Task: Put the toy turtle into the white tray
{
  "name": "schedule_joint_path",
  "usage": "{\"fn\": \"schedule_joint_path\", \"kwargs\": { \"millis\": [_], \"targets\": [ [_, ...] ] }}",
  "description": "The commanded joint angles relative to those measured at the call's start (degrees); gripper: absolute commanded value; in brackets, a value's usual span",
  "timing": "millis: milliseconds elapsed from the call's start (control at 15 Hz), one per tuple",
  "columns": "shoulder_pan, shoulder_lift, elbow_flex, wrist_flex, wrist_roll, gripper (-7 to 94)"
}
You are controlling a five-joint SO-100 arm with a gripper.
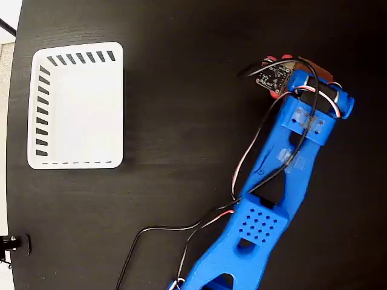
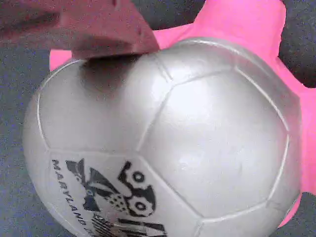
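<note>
One finger (image 2: 84,24) pressed onto toy turtle (image 2: 163,143). Gripper (image 1: 284,75) spread or pinching: impossible to tell. White tray (image 1: 77,160) well apart.

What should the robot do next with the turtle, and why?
Probably close the gripper on the toy turtle. The wrist view shows its shell filling the frame right below a red finger, while the white tray sits empty far to the left.
</note>
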Motion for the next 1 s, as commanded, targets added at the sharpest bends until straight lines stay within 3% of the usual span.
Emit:
{"fn": "schedule_joint_path", "kwargs": {
  "millis": [0, 400, 933],
  "targets": [
    [2.5, 7.0, 1.3, 1.0, -0.3, 0],
    [3.1, 19.2, 10.1, -1.7, 1.1, 0],
    [0.4, 39.5, 24.7, -0.2, 1.8, 0]
  ]
}}
